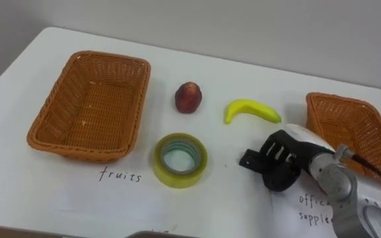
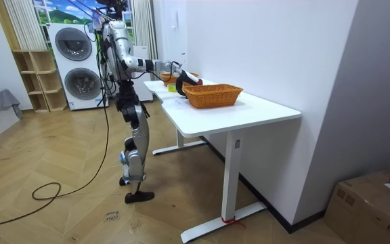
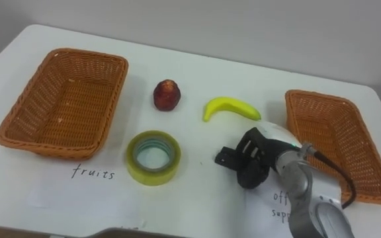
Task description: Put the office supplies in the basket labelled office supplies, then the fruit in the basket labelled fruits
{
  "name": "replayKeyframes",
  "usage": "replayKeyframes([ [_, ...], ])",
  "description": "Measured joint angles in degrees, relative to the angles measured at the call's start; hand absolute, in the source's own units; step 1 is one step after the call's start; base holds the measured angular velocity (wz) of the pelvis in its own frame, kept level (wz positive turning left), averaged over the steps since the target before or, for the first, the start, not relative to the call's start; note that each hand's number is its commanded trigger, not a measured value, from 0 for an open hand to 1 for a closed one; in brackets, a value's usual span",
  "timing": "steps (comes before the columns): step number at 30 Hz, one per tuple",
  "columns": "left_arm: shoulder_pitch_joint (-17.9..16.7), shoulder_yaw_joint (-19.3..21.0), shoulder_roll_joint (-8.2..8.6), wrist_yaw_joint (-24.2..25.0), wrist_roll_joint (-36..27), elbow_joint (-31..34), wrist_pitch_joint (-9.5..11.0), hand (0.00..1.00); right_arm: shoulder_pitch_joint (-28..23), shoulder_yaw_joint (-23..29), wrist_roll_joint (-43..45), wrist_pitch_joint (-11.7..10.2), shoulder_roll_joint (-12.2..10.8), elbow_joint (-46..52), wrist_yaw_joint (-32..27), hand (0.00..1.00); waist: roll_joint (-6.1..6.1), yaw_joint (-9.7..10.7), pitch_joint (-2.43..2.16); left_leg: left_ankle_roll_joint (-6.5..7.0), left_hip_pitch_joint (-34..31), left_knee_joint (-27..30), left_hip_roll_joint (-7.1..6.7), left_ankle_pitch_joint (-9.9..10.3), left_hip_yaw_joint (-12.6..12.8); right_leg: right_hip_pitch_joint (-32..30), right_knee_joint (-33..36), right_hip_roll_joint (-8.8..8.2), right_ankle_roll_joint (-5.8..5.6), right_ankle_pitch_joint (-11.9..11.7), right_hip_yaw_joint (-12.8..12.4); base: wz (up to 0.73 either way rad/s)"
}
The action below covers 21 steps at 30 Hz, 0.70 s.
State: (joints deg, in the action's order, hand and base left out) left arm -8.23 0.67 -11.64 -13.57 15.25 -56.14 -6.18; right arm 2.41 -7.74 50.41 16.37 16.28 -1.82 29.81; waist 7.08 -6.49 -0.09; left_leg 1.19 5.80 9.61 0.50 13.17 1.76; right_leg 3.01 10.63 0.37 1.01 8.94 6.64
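Observation:
A red fruit (image 1: 188, 97) and a yellow banana (image 1: 251, 110) lie on the white table (image 1: 243, 73) between two wicker baskets. Nearer the front lies a yellow-green tape roll (image 1: 180, 159). The left basket (image 1: 51, 122), above a sheet marked fruits, holds nothing. The right basket (image 1: 323, 109) stands at the table's right edge by a sheet for office supplies. My right hand (image 1: 282, 162) hovers low over the table, right of the tape and just below the banana. Its fingers are loosely bent and point left, with a black object between them. A white rounded shape (image 1: 307, 134) sits behind the hand; whether it is a separate thing is unclear.
In the room view I stand at the table's long side, right arm (image 2: 156, 65) stretched over it. A wall runs behind the table. Washing machines (image 2: 80, 64) and a shelf stand at the back. A cardboard box (image 2: 374, 203) sits on the floor at the room view's right.

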Motion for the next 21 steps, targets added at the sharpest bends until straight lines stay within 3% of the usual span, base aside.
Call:
replayKeyframes([
  [15,-0.15,-0.08,-0.03,-0.02,-0.02,-0.01,-0.02,0.00,-0.14,0.01,0.07,0.00,0.00,0.25,0.01,1.00,-0.21,0.01,0.03,0.01,-0.07,-0.03,-0.04,0.00,-0.43,-0.01,0.01,0.06,0.03,-0.02,0.02,0.00],
  [21,-0.10,-1.57,-0.02,-0.05,-0.09,0.01,0.00,0.00,-0.15,0.64,-2.77,-0.14,0.01,0.12,-0.66,1.00,-0.23,0.92,0.05,0.01,-0.15,-0.21,-0.04,0.00,-0.50,-0.01,-0.01,0.05,0.03,-0.02,0.39,0.00],
])
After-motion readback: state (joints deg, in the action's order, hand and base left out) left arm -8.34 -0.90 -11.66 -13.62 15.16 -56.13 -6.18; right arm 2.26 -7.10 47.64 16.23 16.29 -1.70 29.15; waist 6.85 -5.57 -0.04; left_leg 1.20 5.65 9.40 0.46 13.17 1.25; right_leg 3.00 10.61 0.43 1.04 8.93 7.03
